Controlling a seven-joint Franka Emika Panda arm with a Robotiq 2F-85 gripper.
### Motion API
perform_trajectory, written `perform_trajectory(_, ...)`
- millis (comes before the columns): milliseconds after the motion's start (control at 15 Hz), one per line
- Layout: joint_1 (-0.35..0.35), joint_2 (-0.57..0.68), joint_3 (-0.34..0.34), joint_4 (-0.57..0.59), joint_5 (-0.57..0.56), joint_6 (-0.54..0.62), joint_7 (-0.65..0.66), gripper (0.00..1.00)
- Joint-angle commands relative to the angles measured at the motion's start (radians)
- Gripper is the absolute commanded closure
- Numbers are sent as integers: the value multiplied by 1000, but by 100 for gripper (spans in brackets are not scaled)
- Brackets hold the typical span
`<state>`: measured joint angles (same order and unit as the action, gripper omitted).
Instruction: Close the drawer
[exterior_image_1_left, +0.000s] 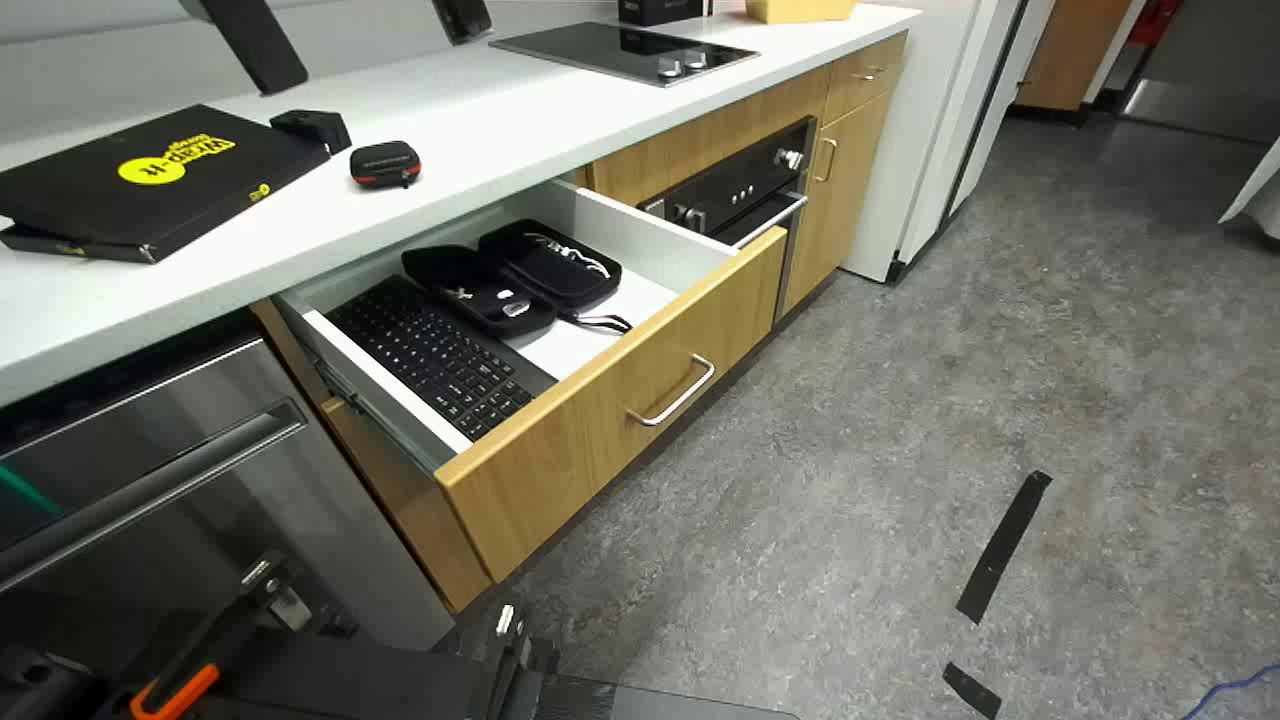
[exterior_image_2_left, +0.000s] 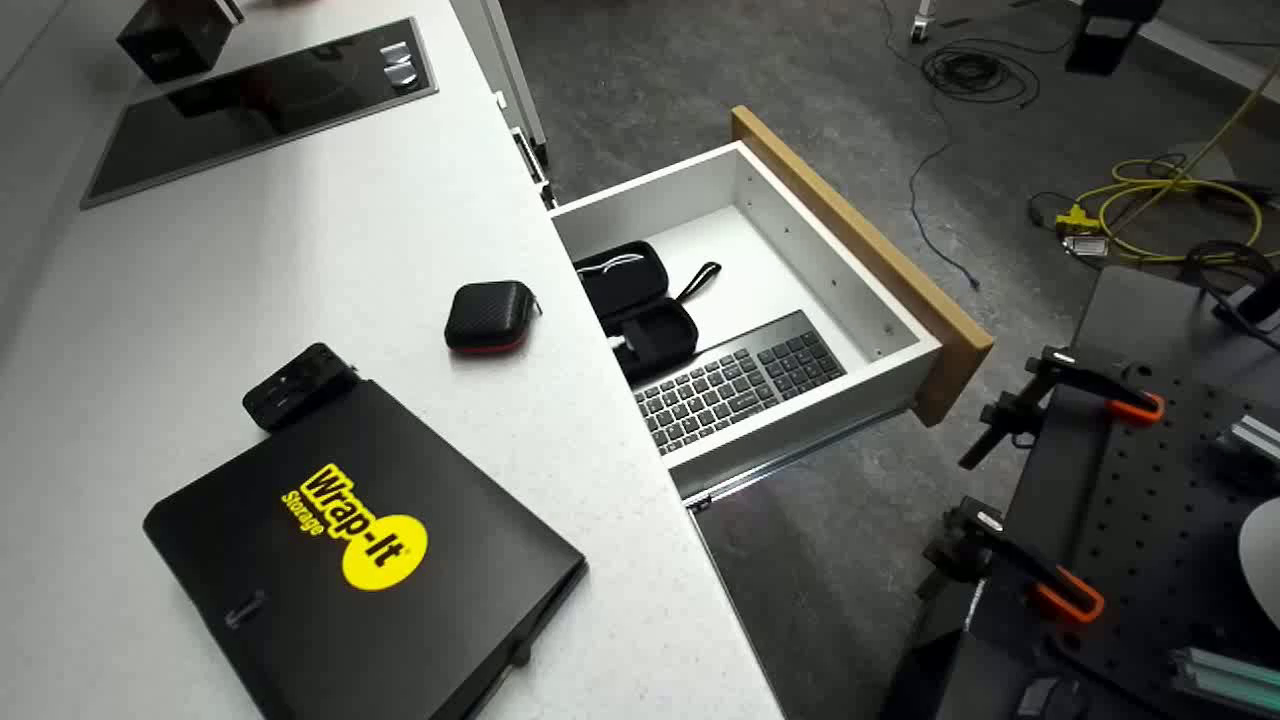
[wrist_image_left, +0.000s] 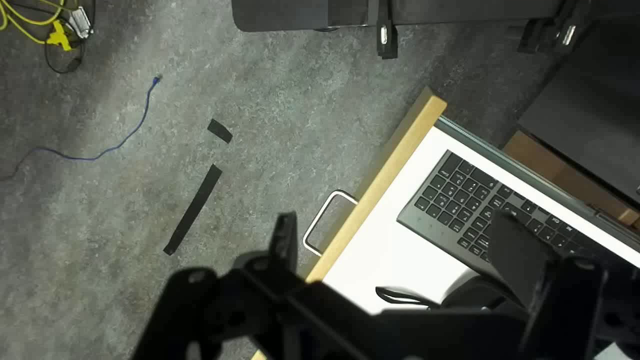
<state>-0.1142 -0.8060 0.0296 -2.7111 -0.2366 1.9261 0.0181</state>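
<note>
The drawer is pulled out from under the counter, in both exterior views. It has a light wood front, white inner walls and a silver bar handle. Inside lie a black keyboard and an open black zip case. In the wrist view the drawer's front edge runs diagonally between my fingers, with the handle near the left finger. My gripper is open and empty above the drawer. Its two fingers hang at the top of an exterior view, apart from the drawer.
The white counter bears a black flat box, a small black case and a cooktop. An oven and a steel appliance flank the drawer. A black clamped table stands near the drawer front. Cables lie on the floor.
</note>
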Motion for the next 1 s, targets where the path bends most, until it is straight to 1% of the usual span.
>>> perform_trajectory(0, 14, 1, -12, 2, -9, -5, 8, 0)
perform_trajectory(267, 14, 1, -12, 2, -9, -5, 8, 0)
perform_trajectory(467, -16, 127, -42, 27, -15, 53, 25, 0)
perform_trajectory(600, -46, 230, -71, 29, -28, 128, 46, 0)
perform_trajectory(933, -142, 537, -125, 87, -50, 387, 130, 0)
